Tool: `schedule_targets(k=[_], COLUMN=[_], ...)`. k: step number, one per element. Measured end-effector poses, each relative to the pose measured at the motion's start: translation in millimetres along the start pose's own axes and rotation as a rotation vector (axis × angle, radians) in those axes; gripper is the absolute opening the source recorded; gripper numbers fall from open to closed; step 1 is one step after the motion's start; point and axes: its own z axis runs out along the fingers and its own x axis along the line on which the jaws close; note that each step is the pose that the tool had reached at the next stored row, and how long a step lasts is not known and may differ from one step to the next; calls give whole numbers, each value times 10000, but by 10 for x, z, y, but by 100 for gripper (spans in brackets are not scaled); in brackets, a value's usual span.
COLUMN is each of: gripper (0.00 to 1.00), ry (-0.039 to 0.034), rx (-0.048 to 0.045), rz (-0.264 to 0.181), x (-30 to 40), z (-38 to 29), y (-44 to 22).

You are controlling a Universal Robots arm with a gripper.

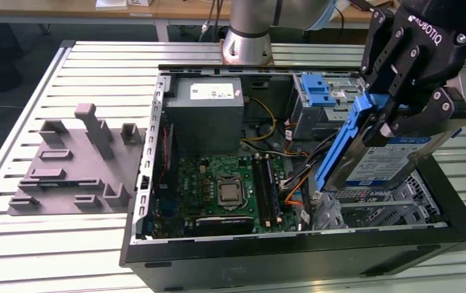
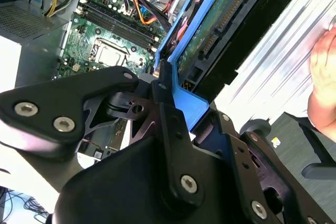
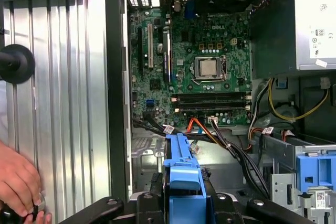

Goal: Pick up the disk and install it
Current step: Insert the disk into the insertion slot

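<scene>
My claw was pinched on the disk, with its fingers pressed against the blue carrier rails near one end. The disk hung on edge and tilted, touching nothing else, above the metal drive cage at the exterior view's right side of the open computer case. It was not seated in any bay. The case stood on the slatted bench with its motherboard exposed. I judged the disk rigid, dense for its size, slick on its metal faces and sensitive to shock. In the second wrist view its circuit board lay bare, so I judged the plastic rails the correct grip area. In the first wrist view a person's hand was over the bench beside the case.
</scene>
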Motion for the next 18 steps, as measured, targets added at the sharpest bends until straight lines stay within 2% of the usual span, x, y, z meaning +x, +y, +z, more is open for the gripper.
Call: schedule_targets(k=[5,18], gripper=[36,36], ry=[-3,-2], rx=[0,0], rz=[-2,-1], x=[0,2], z=[3,43], y=[-7,-144])
